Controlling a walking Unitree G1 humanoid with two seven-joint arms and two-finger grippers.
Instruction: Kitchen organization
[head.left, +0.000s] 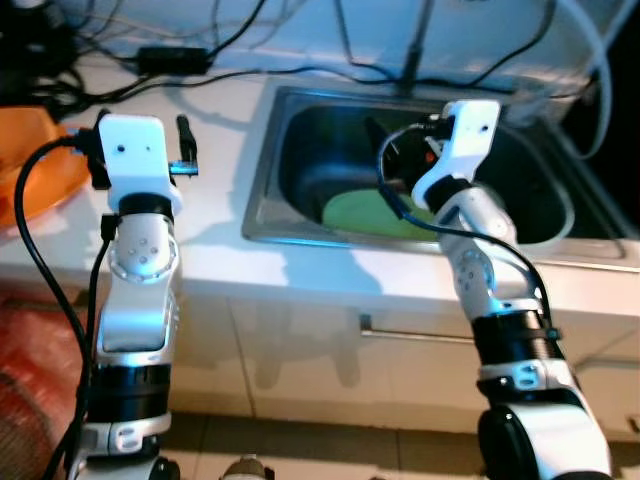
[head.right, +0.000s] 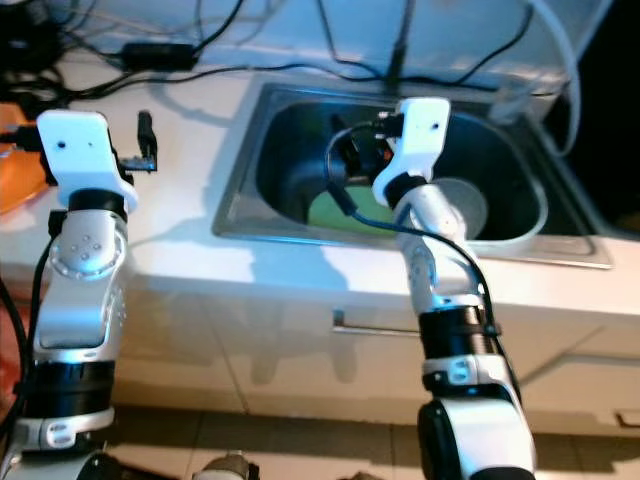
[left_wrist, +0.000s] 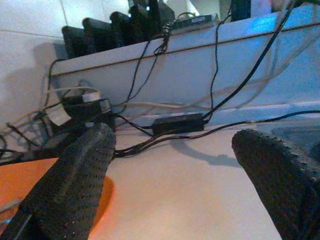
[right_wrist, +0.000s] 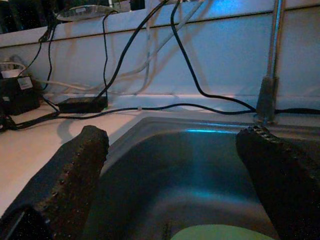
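Right wrist view: right gripper (right_wrist: 172, 165) fingers spread wide, nothing between them, hovering over the steel sink (right_wrist: 150, 131) basin. Below it, at the frame's lower edge, the top of a pale green plate (right_wrist: 220, 233). Head views put that plate (head.left: 372, 213) flat on the sink floor, left of the arm, with a round whitish dish or drain piece (head.right: 466, 203) just right of it (can't tell which). Faucet stem (right_wrist: 268, 90) rises at the back rim.

Left gripper (left_wrist: 175, 190) also wide open and empty, held over the white counter (left_wrist: 190, 185), near an orange bowl (head.left: 30, 170) at the far left. Black cables and a power brick (left_wrist: 177, 122) run along the back wall.

Plate judgement: likely stiff, light plastic or ceramic, maybe wet and slick in the basin. Lying flat, so no face grip; best to pinch the rim at the near edge, one finger under, and tilt it up before lifting.
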